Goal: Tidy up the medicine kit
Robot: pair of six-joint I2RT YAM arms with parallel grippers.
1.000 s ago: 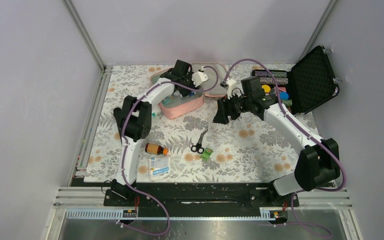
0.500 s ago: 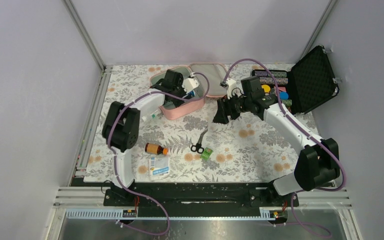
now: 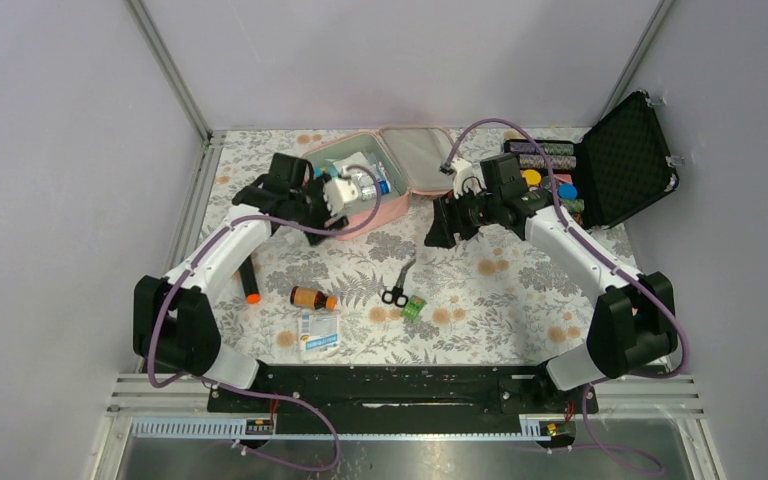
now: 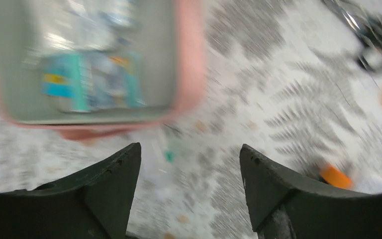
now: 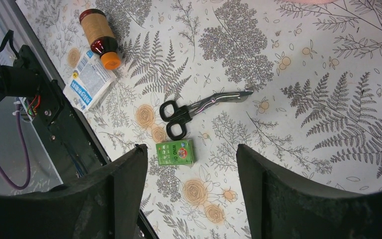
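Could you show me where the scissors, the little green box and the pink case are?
scissors [image 5: 203, 103]: right wrist view, on the blades near the pivot.
green box [image 5: 175, 152]: right wrist view, middle of its printed top face.
pink case [image 4: 189, 55]: left wrist view, on its pink side wall.

Setting: a robot test cell in a lab, not a domestic room.

Evidence:
- Plain pale grey wall panels [image 3: 60, 150] on three sides, held in aluminium frame posts [image 3: 168, 70].
- Slotted aluminium rails [image 3: 160, 392] along the near edge.
- Black base plate [image 3: 390, 385] carries the left arm [image 3: 215, 255] and right arm [image 3: 575, 245].
- Purple cables [image 3: 500, 120] run exposed.
- Floral printed cloth [image 3: 500, 300] covers the work surface.
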